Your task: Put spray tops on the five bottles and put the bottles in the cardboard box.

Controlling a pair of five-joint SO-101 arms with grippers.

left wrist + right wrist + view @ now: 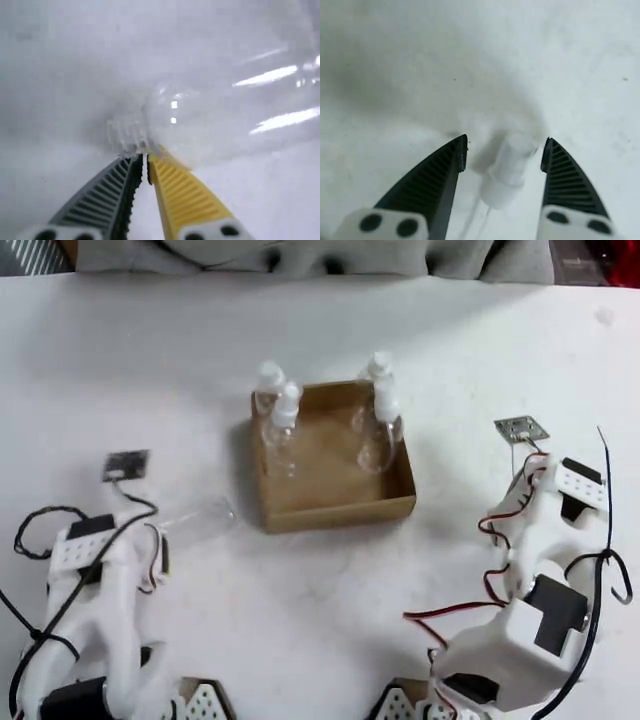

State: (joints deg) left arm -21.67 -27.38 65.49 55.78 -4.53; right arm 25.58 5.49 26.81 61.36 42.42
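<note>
Lying on its side on the tabletop [330, 580], between the box [335, 508] and the left edge, is one clear bottle [205, 512] with no top fitted. The left pincer [146, 157] is pressed together on this bottle's threaded neck. Its grey and yellow fingers [175, 185] meet at the rim, and the bottle's body lies beyond them. The left arm [95, 570] sits by the near-left corner.

The box stands open at mid-tabletop, nearer the far edge. Four capped bottles [285, 435] stand upright at its far end, two by the far-left corner and two by the far-right corner. The nearer bottle of each pair is plainly inside. Whether the farther two stand inside or just behind the far wall cannot be told.

The right pincer [505, 140] is spread, with one black finger on each side of a loose spray top [507, 172]. That top lies on the tabletop, apart from both fingers, its dip tube [474, 220] trailing back toward the wrist. The right arm [530, 540] sits by the near-right corner.
</note>
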